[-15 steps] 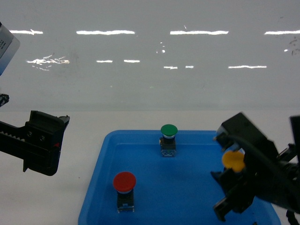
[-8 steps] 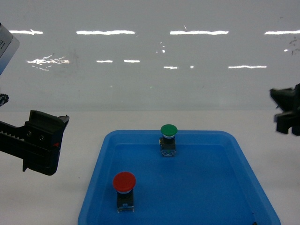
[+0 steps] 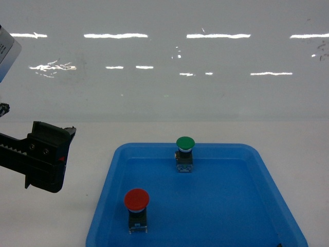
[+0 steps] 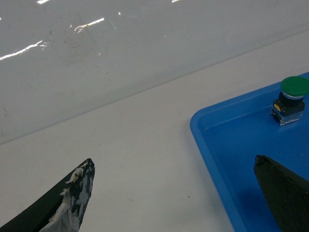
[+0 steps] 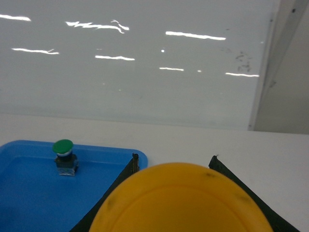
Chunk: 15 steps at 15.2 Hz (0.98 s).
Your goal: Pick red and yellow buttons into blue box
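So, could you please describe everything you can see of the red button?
The red button has a round, matte red mushroom cap on a black-and-clear switch body. It stands upright in the near-left part of the shallow blue tray, on the tray floor, apart from the green button. No end effector touches it.

we see a glossy white wall [image 3: 164,87] filling the upper half of the head view, with rows of bright strip-light reflections [image 3: 115,35] running across it and a few faint scuffs and dark specks. below it lies a plain white table [image 3: 87,154], meeting the wall along a soft straight line. in the right wrist view the shiny panel ends at a pale vertical edge strip [image 5: 263,72], and a duller grey-white wall [image 5: 289,92] continues beyond it. the light is even and cool, without hard shadows.
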Tool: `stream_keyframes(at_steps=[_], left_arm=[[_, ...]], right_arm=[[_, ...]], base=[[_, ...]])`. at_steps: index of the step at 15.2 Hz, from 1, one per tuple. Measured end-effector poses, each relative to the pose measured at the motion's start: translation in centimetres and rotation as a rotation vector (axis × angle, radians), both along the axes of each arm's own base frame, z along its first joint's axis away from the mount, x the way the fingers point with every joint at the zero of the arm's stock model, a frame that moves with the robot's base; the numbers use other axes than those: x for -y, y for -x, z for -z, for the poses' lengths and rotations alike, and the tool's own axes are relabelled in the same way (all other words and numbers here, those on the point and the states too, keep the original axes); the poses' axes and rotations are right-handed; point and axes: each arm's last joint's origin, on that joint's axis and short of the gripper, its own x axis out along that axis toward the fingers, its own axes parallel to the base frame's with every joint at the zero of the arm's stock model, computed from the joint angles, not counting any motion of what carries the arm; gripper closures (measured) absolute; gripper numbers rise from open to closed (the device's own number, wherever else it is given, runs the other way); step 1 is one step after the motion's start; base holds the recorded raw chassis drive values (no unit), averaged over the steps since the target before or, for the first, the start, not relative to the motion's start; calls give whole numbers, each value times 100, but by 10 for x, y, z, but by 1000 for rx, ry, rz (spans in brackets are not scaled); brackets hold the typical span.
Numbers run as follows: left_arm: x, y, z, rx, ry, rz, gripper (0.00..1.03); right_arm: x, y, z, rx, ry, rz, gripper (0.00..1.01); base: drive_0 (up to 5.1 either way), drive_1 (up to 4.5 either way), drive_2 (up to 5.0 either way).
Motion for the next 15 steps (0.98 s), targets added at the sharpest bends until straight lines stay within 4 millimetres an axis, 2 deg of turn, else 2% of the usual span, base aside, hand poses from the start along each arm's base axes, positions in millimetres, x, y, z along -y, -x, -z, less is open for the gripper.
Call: stream_keyframes(at_steps=[3, 4, 8, 11, 13, 15], left_arm=[[0, 0, 0, 0, 0, 0, 5], [0, 0, 0, 0, 0, 1, 5], [0, 0, 0, 0, 0, 1, 5], [2, 0, 2, -46, -4, 13, 5], [11, -7, 0, -112, 7, 34, 5], [24, -23, -1, -201, 45, 68, 5]], right_arm=[[10, 36, -9, 25, 16, 6, 63], [11, 41, -11, 39, 13, -7, 63], [11, 35, -1, -18, 40, 0, 63], [11, 36, -2, -6, 37, 0, 63], [11, 36, -2, -7, 37, 0, 63], [11, 36, -2, -7, 37, 1, 63]], base=[[0, 0, 0], [0, 0, 0], [0, 0, 0], [0, 0, 0], [0, 0, 0], [0, 0, 0]])
